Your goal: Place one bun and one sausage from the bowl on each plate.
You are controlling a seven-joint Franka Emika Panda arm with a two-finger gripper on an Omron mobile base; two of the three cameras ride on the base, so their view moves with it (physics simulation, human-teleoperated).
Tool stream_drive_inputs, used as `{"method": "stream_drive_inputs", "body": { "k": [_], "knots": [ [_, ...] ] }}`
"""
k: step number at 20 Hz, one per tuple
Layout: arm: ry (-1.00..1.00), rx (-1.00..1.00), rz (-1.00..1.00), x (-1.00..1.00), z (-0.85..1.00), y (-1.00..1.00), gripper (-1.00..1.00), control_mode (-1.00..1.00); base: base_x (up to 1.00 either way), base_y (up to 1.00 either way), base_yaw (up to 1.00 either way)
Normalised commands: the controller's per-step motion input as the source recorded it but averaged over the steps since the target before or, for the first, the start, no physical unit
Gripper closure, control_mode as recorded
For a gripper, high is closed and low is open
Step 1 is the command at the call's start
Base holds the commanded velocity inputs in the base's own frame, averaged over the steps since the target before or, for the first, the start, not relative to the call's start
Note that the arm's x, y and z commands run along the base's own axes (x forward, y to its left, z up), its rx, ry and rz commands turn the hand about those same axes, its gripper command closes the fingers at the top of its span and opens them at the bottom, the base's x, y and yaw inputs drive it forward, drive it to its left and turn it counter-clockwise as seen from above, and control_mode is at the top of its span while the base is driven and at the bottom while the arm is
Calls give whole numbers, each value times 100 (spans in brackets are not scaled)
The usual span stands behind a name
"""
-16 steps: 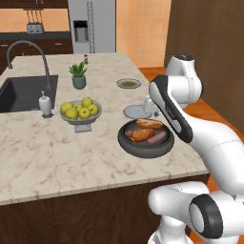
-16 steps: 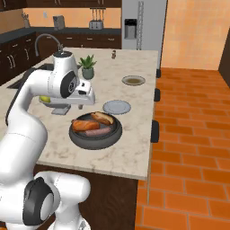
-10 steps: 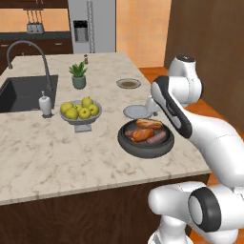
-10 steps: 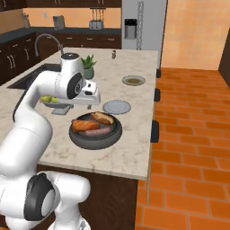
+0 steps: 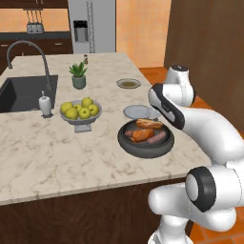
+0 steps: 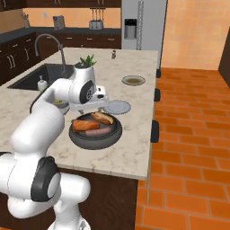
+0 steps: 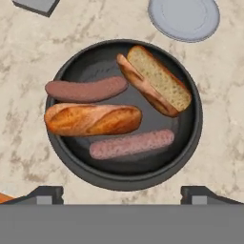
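No lettering, label, brand mark, number or sign can be read in any view; the surfaces of the kitchen, the dishes and the food are all plain and unmarked.

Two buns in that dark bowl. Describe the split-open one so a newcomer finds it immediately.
On the marble island counter, find the wide dark bowl near the front edge. Four items lie inside; the split bun sits on the side nearest the pale grey plate. Unlike the closed bun, it shows a pale crumb face.
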Motion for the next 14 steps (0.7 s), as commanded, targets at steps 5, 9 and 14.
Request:
{"method": "stream_drive_inputs", "body": {
  "k": [5,9,14],
  "knots": [
    [-1,-3,22,52,-45,-2,-100,-100,0,0,0],
    [-5,0,13,30,-48,-4,-100,-100,0,0,0],
    [-10,-2,6,17,-37,-24,-100,-100,0,0,0]
  ]
}}
